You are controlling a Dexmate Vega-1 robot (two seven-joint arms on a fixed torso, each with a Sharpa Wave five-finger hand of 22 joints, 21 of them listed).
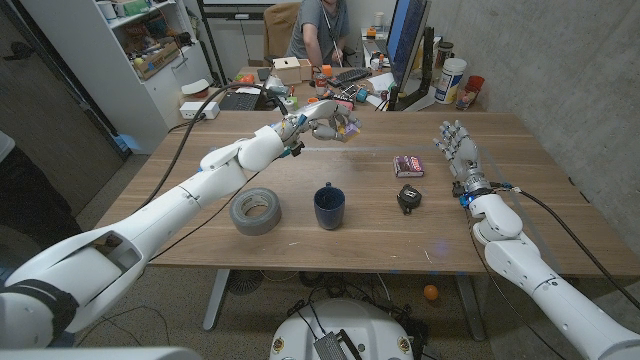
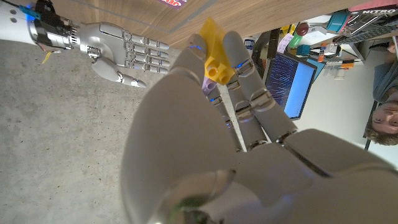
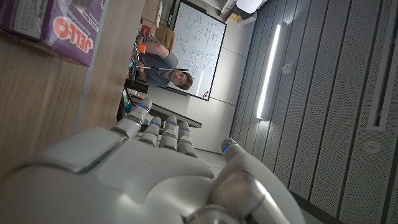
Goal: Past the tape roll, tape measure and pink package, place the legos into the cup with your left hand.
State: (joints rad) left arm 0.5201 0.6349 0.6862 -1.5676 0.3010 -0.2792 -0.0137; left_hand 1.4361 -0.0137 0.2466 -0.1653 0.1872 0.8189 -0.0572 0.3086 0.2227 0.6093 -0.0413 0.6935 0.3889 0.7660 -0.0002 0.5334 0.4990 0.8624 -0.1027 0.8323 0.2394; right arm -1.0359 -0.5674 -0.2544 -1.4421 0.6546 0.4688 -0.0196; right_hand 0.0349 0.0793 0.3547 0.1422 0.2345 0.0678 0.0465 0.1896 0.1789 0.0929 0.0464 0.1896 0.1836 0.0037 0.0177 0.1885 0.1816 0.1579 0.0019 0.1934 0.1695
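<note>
The tape roll [image 1: 255, 210], cup [image 1: 328, 206] and tape measure [image 1: 408, 197] line the tabletop's [image 1: 300, 245] middle, well apart; bare wood stretches toward the near edge.

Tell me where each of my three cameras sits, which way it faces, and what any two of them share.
Head view: on the robot's head, looking down over the wooden table at the cup, tape roll, tape measure and pink package; both arms show.
Left wrist view: on the left wrist, looking along the left hand, which grips yellow legos.
Right wrist view: on the right wrist, looking along the right hand past the package.
Shared: head and left wrist views both show the right hand, fingers apart.
</note>
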